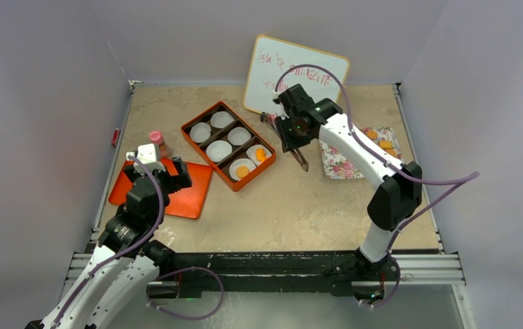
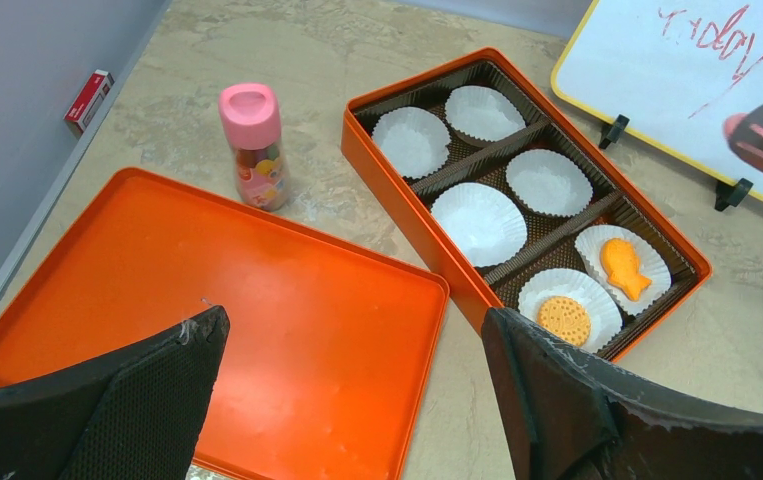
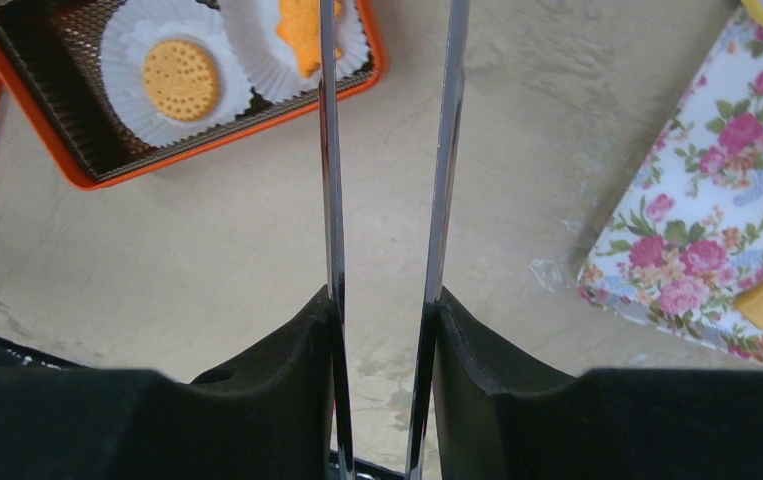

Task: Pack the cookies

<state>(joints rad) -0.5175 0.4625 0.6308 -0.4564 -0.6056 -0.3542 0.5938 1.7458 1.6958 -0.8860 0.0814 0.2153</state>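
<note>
**Packing in progress.** Two cookies already lie in the orange box (image 2: 412, 215): a round cookie (image 2: 564, 318) and a fish-shaped cookie (image 2: 624, 266). Each sits in a paper cup at the box's end nearest the right arm. The other four paper cups (image 2: 479, 222) are unfilled. The remaining cookies (image 1: 386, 144) lie on the floral plate (image 1: 341, 166), to the right of the box and apart from it.

Expect them to be light, rigid and brittle, with dry faces that should not slip. You would best pinch one by opposite edges or across its flat faces, gently, since a hard squeeze could crack it.

The right gripper (image 3: 382, 312) clamps a pair of metal tongs (image 3: 331, 180). Their blades stand parted with nothing between them, and their tips hang above the table (image 3: 517, 160) between box and plate. The left gripper (image 2: 355, 322) is spread wide and holds nothing, poised over the lid (image 2: 257, 290) lying left of the box.
</note>
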